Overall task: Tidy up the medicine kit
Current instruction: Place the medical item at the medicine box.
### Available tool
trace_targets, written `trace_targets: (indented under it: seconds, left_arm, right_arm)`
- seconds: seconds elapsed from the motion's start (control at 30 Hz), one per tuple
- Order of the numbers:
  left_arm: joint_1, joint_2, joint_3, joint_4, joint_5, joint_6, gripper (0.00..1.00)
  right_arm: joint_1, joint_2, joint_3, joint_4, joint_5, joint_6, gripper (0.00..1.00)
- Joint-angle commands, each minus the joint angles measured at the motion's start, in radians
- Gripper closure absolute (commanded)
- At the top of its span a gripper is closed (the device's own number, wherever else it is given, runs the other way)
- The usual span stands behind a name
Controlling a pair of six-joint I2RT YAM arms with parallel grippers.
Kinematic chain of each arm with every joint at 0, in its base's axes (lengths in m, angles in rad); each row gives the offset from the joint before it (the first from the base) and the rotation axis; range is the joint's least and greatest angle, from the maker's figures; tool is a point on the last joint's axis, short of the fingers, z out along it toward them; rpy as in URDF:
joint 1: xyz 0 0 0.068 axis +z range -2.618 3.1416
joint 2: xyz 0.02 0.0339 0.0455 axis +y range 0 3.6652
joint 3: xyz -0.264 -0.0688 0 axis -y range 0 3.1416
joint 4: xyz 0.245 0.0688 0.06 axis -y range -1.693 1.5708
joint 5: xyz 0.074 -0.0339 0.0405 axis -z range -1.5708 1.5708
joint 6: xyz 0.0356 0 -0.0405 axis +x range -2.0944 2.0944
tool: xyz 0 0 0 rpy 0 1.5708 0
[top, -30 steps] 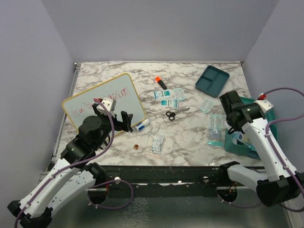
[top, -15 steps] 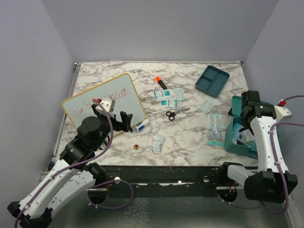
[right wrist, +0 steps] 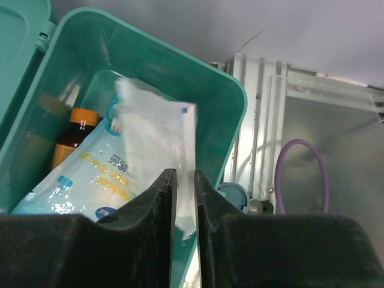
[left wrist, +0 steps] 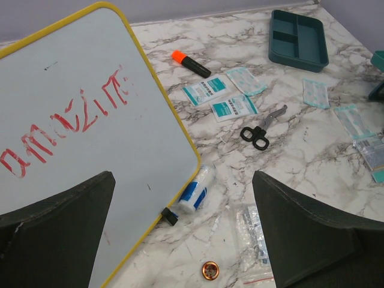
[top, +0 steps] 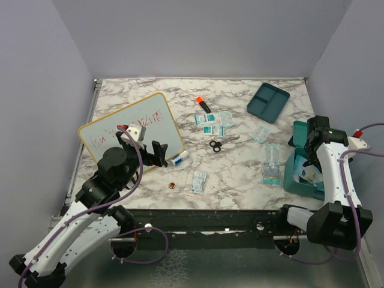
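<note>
A robot lab test cell: plain lilac walls [top: 198,36] close around three sides of a marble-patterned tabletop [top: 240,174], with a metal frame [top: 210,217] along its near edge.

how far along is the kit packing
Done: a bottle and a pouch lie in the case. In hand: the right gripper pinches a white packet over it; the left gripper hangs open, empty. Left: scissors, marker, tube, loose packets and the tray lie out on the table.
</note>
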Motion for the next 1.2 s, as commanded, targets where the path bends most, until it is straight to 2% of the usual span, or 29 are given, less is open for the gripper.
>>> trace_targets:
  seconds: [0.0,0.13,0.5,0.67,0.83,0.9,0.93,1.07,1.17]
  left_arm:
    - [-0.005,-0.006,-0.012,0.001,0.023,-0.003,0.01]
    - [-0.005,-0.001,-0.011,0.001,0.024,-0.003,0.01]
    - [-0.006,0.006,-0.012,0.002,0.016,-0.001,0.01]
    - [-0.005,0.014,-0.012,0.001,0.016,-0.001,0.01]
    - [-0.006,0.022,-0.012,0.002,0.015,-0.001,0.01]
    - [-0.005,0.023,-0.011,0.0,0.012,0.0,0.01]
    - [-0.006,0.023,-0.012,0.0,0.011,0.0,0.01]
    - [-0.005,0.024,-0.012,0.0,0.004,0.002,0.01]
    - [-0.005,0.024,-0.012,-0.003,0.0,0.002,0.01]
  right_arm:
    - [-0.006,-0.023,-0.018,0.008,0.042,0.024,0.74]
    - [-0.006,-0.024,-0.009,0.005,0.031,0.021,0.7]
    - [-0.006,-0.102,0.014,0.098,-0.114,-0.132,0.69]
    - [-0.006,-0.11,0.036,0.189,-0.296,-0.302,0.71]
    - [-0.005,-0.16,0.055,0.295,-0.495,-0.462,0.81]
    - [-0.002,-0.173,0.067,0.343,-0.617,-0.537,0.64]
    - [-0.001,-0.172,0.07,0.362,-0.691,-0.565,0.6]
    - [0.002,-0.18,0.042,0.433,-0.988,-0.613,0.53]
    - [0.009,-0.202,0.01,0.476,-1.143,-0.622,0.47]
